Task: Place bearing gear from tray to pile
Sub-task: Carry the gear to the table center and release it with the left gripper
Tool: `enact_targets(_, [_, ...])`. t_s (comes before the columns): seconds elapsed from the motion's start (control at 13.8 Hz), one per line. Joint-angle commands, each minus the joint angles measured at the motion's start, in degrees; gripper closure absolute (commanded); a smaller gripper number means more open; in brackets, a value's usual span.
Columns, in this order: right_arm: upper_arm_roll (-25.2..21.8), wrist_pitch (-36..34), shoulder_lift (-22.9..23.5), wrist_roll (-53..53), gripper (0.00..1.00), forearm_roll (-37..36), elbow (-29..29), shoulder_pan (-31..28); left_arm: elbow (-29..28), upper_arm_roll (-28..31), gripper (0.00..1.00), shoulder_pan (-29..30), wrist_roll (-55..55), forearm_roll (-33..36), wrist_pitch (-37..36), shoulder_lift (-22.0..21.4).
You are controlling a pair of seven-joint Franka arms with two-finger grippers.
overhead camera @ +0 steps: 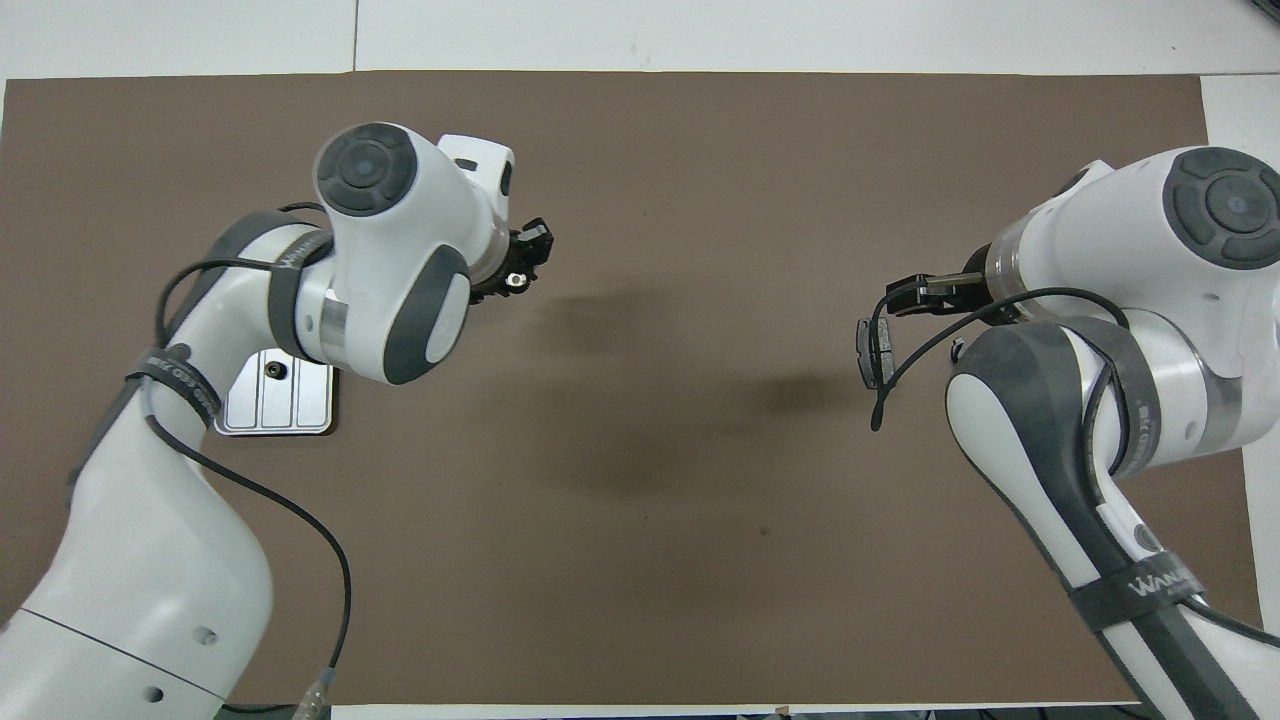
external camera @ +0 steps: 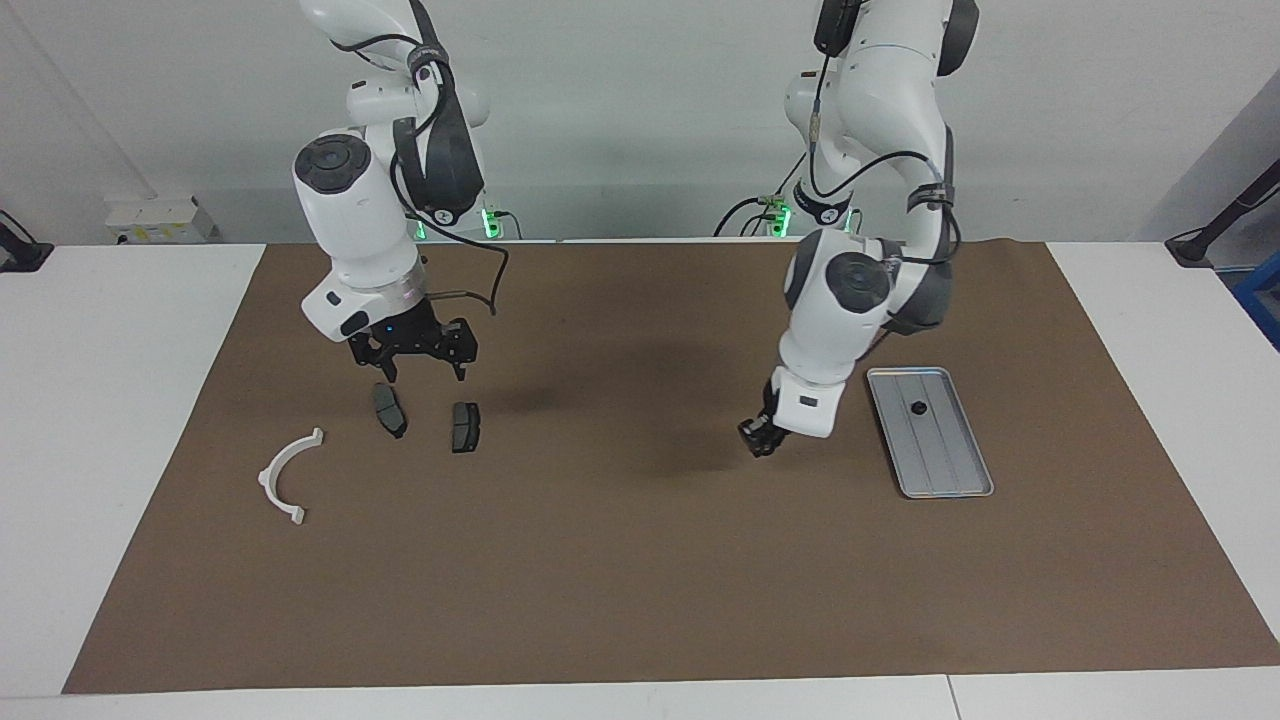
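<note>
Brown mat; "WANG" on arm strap.

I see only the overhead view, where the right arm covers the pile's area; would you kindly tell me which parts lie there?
Observer: The facing view shows a white half-ring bracket, a dark pad and a second dark pad.
Operator: Thank you. Is the right gripper touching them?
Observer: It seems not; the right gripper hangs open high above the table.
Operator: And where is the left gripper relative to the tray?
Observer: The left gripper is low over the mat beside the tray, and the bearing gear lies untouched on the tray.
</note>
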Motion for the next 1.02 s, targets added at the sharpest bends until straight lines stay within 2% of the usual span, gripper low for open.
enact_targets(0.0, [0.01,0.75,0.26,0.0,0.0,1.39,0.08,-0.25,-3.65,1.36,1.0,-5.17,-4.09,3.44,2.96,0.61])
enact_targets(0.22, [0.01,0.84,0.26,0.0,0.0,1.39,0.08,-0.34,-10.52,1.36,1.0,-6.33,-4.18,3.63,8.07,-0.8])
enact_targets(0.44, [0.01,0.84,0.26,0.0,0.0,1.39,0.08,-0.34,-12.38,1.45,1.0,-6.33,-4.18,4.15,9.48,-1.33])
enact_targets(0.51, [0.01,0.84,0.26,0.0,0.0,1.39,0.08,-0.34,-12.3,1.36,0.74,-6.33,-4.18,4.15,9.48,-1.33])
enact_targets(0.58, [0.01,0.75,0.26,0.0,0.0,1.39,0.08,-0.34,-11.78,1.45,0.01,-6.42,-4.27,4.24,8.96,-1.33])
enact_targets(0.73, [0.01,0.75,0.26,0.0,0.0,1.39,0.08,-0.34,-11.24,1.45,0.0,-5.55,-3.31,6.34,5.89,-2.29])
enact_targets(0.8, [0.01,0.75,0.26,0.08,0.0,1.39,0.08,-0.26,-13.16,1.45,0.0,-3.8,-0.7,6.53,4.75,-5.34])
enact_targets(0.95, [0.01,0.75,0.26,0.61,0.0,1.39,0.26,0.18,-20.79,1.36,0.0,1.38,14.02,6.44,4.48,-13.59])
